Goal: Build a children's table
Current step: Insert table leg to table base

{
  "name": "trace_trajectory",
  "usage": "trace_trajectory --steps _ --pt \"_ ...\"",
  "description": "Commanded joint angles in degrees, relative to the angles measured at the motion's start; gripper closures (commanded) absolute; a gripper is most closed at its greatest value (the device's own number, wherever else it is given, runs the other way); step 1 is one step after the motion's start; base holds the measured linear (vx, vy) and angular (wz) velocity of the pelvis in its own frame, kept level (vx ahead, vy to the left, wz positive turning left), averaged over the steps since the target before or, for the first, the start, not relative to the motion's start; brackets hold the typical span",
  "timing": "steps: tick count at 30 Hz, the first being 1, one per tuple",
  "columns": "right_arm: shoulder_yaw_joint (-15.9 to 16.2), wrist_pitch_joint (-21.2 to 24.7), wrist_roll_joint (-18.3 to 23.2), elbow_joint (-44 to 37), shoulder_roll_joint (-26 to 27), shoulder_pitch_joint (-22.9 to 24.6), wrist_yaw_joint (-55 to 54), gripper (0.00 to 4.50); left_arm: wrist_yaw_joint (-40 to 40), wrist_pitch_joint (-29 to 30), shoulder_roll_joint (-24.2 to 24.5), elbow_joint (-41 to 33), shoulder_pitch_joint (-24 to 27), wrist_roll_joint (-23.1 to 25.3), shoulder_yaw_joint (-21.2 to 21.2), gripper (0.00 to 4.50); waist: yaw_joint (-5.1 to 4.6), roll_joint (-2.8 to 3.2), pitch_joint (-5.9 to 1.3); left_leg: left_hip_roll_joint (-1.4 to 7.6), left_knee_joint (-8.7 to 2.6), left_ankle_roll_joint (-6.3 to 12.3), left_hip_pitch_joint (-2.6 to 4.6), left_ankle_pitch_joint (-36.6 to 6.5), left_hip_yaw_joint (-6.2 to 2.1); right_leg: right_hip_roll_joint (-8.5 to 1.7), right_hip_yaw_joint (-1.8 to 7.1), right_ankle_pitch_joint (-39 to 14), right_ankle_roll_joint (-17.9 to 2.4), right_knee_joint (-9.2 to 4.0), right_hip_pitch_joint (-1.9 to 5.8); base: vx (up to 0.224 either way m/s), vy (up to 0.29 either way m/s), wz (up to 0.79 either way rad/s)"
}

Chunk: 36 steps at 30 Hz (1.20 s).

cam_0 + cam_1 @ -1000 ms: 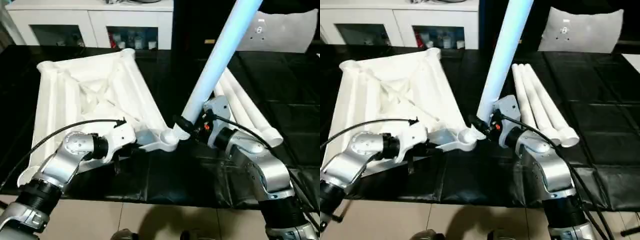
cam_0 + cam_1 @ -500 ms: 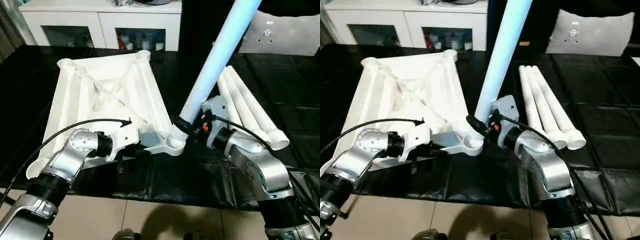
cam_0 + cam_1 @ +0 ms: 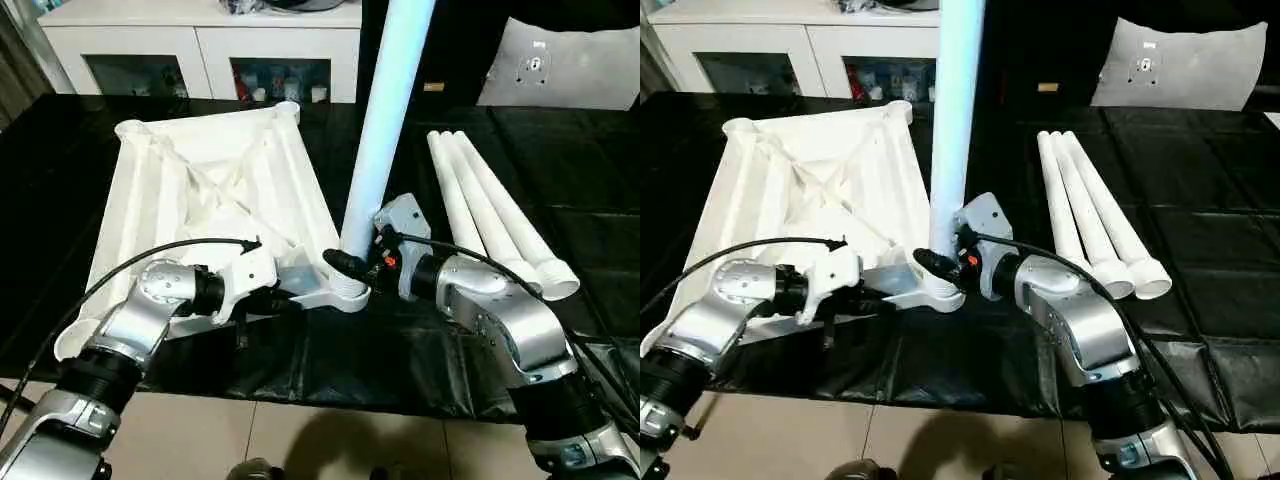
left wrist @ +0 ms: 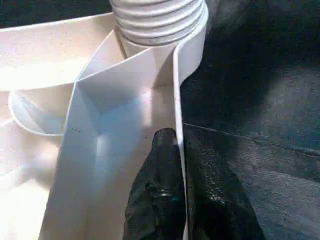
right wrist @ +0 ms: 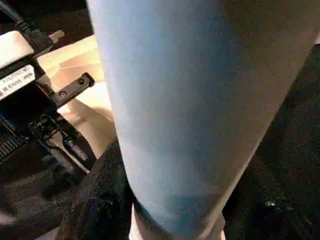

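Observation:
The children's table top (image 3: 200, 185) lies upside down on the left of the black mat, ribs up. One white leg (image 3: 380, 120) stands almost upright, its threaded end (image 4: 156, 19) in the near corner socket (image 3: 347, 293). My right gripper (image 3: 347, 263) is shut on that leg just above the socket; in the right wrist view the leg (image 5: 200, 110) rises between black fingers (image 5: 97, 200). Just left of the socket, my left gripper (image 4: 172, 137) is shut on the top's thin near rim (image 4: 177, 90). Three more legs (image 3: 490, 215) lie side by side at the right.
A white cabinet (image 3: 200, 45) with glass doors stands behind the table. A pale grey panel (image 3: 560, 65) leans at the back right. The black mat (image 3: 420, 350) ends at the near edge, with beige floor tiles (image 3: 330, 440) below it.
The held leg has swung from leaning right to nearly upright in the corner socket, and my right gripper has moved left with it. The left gripper has kept its hold. The camera shifted early on.

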Motion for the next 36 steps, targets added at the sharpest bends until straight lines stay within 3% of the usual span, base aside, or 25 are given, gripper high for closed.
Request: trace_trajectory --steps 1,3,5,8,12,13,16,18,23,29,33,36 --pt "0.3 -0.5 -0.3 0.1 -0.2 -0.6 0.1 2.59 0.9 0.9 -1.5 -1.3 1.2 -3.0 1.6 3.92 -0.13 -1.40 -4.32 3.46 -4.23 1.84 -0.02 -5.3 -0.56 -4.97 3.03 -14.8 -10.0 -4.67 3.20 0.000 0.000 0.00" --pt "0.1 -1.3 -0.6 0.5 -0.3 -0.2 -0.3 2.59 1.6 1.8 -1.6 -1.9 1.5 -3.0 1.9 3.81 -0.11 -1.25 -4.29 3.64 -4.29 1.52 0.10 -5.9 -0.61 -4.97 3.04 -15.8 -10.0 -4.79 2.97 0.000 0.000 0.00" --pt "-0.1 -1.4 -0.6 0.5 -0.3 0.2 -0.6 2.59 2.5 2.5 -1.4 -2.4 1.8 -2.3 1.9 3.57 -0.24 -0.98 -4.32 3.75 -4.35 1.30 0.16 -5.9 -0.64 -4.74 3.03 -13.3 -10.3 -4.67 2.86 0.000 0.000 0.00" --pt "-0.6 -1.7 -0.8 0.3 0.0 0.9 -1.0 2.59 2.4 3.7 -1.5 -2.8 2.4 -2.2 2.2 3.46 -0.41 -1.37 -4.35 3.72 -4.44 1.05 0.28 -6.8 -0.68 -4.73 3.02 -10.9 -11.0 -4.49 3.06 0.000 0.000 0.00" --pt "-0.7 -1.9 -0.9 0.2 0.0 1.2 -1.1 2.59 1.2 4.7 -0.7 -3.4 2.8 -1.7 1.5 3.45 -0.54 -1.28 -4.17 3.68 -4.55 0.74 0.27 -8.0 -0.72 -4.74 3.05 -12.5 -11.1 -4.70 3.11 0.000 0.000 0.00" --pt "-0.7 -1.9 -0.9 0.2 0.0 1.2 -1.2 2.59 0.9 5.0 -0.1 -3.7 2.9 -0.9 0.9 3.73 -0.56 -1.29 -4.16 3.69 -4.57 0.71 0.27 -8.1 -0.73 -4.71 3.06 -12.7 -11.0 -4.73 3.11 0.000 0.000 0.00" --pt "-0.9 -1.9 -0.9 0.2 0.0 1.2 -1.3 2.59 0.8 6.2 1.3 -4.7 3.2 0.2 0.0 3.80 -0.69 -1.30 -4.13 3.75 -4.66 0.67 0.27 -8.2 -0.82 -4.69 3.08 -12.5 -11.0 -4.63 3.12 0.000 0.000 0.00" --pt "-0.9 -2.0 -0.9 0.2 0.0 1.2 -1.3 2.59 0.9 6.5 1.6 -5.0 3.3 0.3 0.1 4.17 -0.83 -1.13 -4.03 3.70 -4.67 0.55 0.28 -8.5 -0.77 -4.67 3.08 -12.6 -11.2 -4.70 3.04 0.000 0.000 0.00" --pt "-0.6 -2.3 -0.9 0.7 0.4 1.2 -1.3 2.59 1.3 7.3 1.7 -5.6 3.1 0.5 0.4 4.48 -1.13 -1.28 -3.97 3.69 -4.74 0.49 0.24 -9.2 -0.83 -4.72 3.06 -13.8 -11.1 -4.78 3.09 0.000 0.000 0.00" --pt "-0.1 -1.7 -0.6 1.6 0.7 0.3 -0.6 2.59 1.5 6.7 1.7 -5.8 2.9 1.1 -0.2 4.50 -1.33 -1.33 -3.92 3.71 -4.73 0.75 0.26 -9.4 -0.82 -4.77 3.12 -14.1 -11.3 -4.88 2.99 0.000 0.000 0.00" --pt "0.1 0.3 0.8 3.0 0.8 -1.1 1.4 2.59 -0.2 2.2 2.2 -5.1 2.5 2.4 -1.7 4.50 -1.36 -1.37 -3.85 3.79 -4.80 0.96 0.31 -9.7 -0.86 -4.81 3.15 -14.7 -11.1 -4.95 2.93 0.000 0.000 0.00" --pt "1.4 2.0 1.0 3.7 -0.2 -1.7 3.7 2.59 -2.6 -1.2 2.1 -4.5 1.8 2.2 -2.5 4.50 -1.24 -1.71 -3.93 3.82 -4.79 1.33 0.30 -8.0 -0.80 -4.69 3.09 -11.5 -11.7 -4.58 2.97 0.000 0.000 0.00"
